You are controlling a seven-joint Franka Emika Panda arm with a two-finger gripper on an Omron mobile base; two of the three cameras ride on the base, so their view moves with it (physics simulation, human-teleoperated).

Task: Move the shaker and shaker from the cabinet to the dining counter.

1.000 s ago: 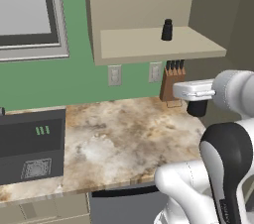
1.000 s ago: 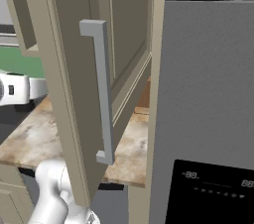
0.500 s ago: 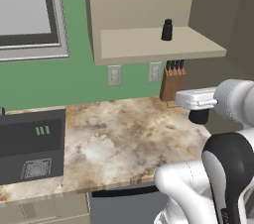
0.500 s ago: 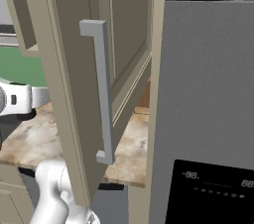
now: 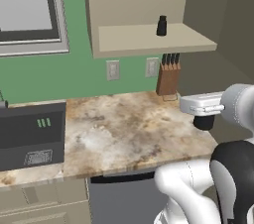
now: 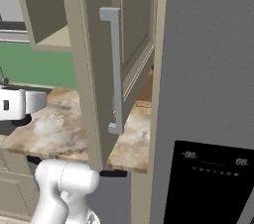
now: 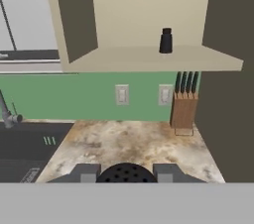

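The hand (image 7: 126,174) is clenched around a small dark rounded thing between its tips at the bottom middle of the hand view, most likely one shaker already grabbed. The other shaker (image 7: 166,40) stands upright on the cabinet (image 7: 149,59) shelf, above and a bit right of the hand, well apart. Below is the marbled countertop (image 7: 129,143) with a knife block (image 7: 184,104) against the green wall.

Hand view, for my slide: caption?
Small black shaker on open beige cabinet shelf, wooden knife block below.
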